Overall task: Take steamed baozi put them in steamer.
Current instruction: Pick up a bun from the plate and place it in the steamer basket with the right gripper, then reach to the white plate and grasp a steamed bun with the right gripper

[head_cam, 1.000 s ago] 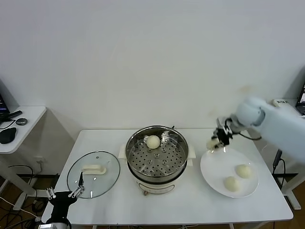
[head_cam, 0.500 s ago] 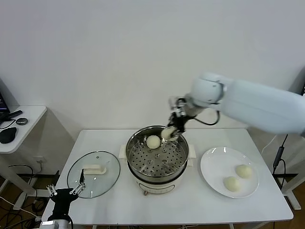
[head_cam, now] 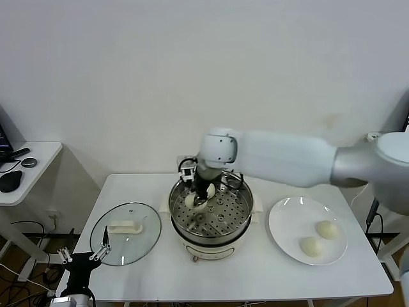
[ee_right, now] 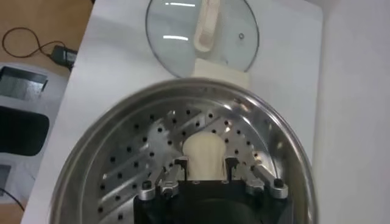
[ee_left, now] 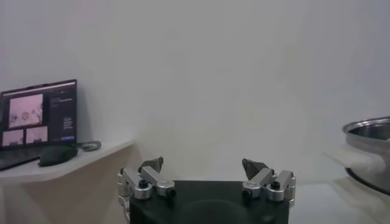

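The steamer [head_cam: 238,219] stands mid-table, its perforated tray [ee_right: 135,159] facing up. My right arm reaches across it, and the right gripper [head_cam: 193,197] [ee_right: 205,163] is shut on a cream-white baozi [ee_right: 205,152] held low over the tray's far-left part. Another baozi [head_cam: 210,190] lies on the tray just beside it. Two more baozi [head_cam: 326,229] [head_cam: 310,246] rest on the white plate [head_cam: 286,225] at the right. The left gripper [head_cam: 83,257] [ee_left: 204,167] hangs open and empty off the table's front-left corner.
A glass lid [head_cam: 124,242] [ee_right: 234,33] with a white handle lies flat left of the steamer. A side table [head_cam: 35,160] with a laptop [ee_left: 38,119] stands at far left. The steamer's rim [ee_left: 368,126] shows at the edge of the left wrist view.
The right arm carried the baozi from above the plate leftward across the steamer and lowered it toward the tray. The left arm stayed put.
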